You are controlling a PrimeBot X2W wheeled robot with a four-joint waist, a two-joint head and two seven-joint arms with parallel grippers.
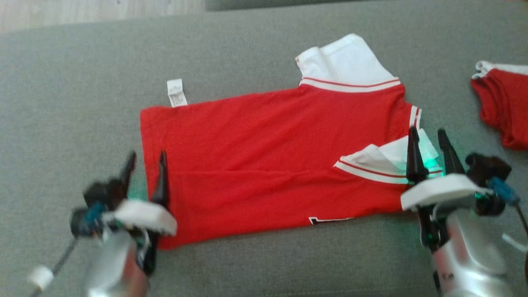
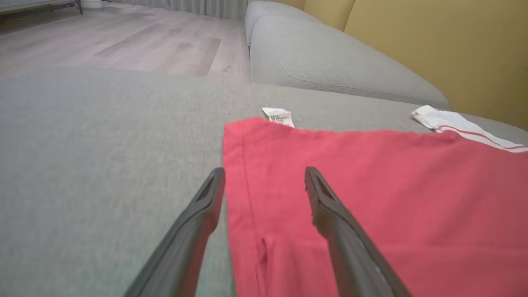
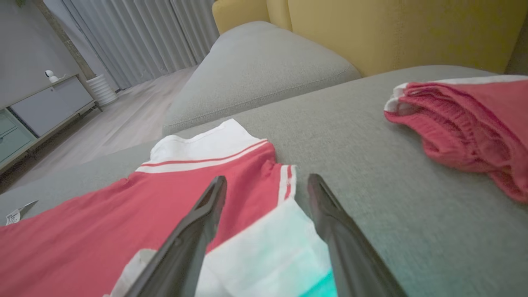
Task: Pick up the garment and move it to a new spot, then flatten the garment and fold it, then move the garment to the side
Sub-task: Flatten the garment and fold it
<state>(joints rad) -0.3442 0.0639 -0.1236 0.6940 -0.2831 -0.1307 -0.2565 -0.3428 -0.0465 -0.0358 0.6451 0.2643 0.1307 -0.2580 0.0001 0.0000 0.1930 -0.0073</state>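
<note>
I see the garment lying flat across the middle of the head view, on the coarse grey weave of the sofa seat. It is a smooth red jersey knit in a long, roughly rectangular shape, with straight edges and one shallow crease running along its lower half. Its hem is at the left and its sleeves are at the right. The upper sleeve is plain white with a white band and a thin red stripe where it meets the red body. The lower sleeve is folded onto the red and has the same trim. A small white care label sticks out past the top edge near the hem.

The left gripper sits at the lower left over the hem. Its fingers are spread wide, one above grey upholstery and the other above red cloth, and they grip nothing. The right gripper is at the lower right, also spread wide and empty, over the white lower sleeve, which has a teal glow on it.

A second garment, red with white trim and bunched into soft ribbed folds, lies at the right edge, well apart from the first. In the wrist views, a mustard-yellow backrest rises behind the seat.
</note>
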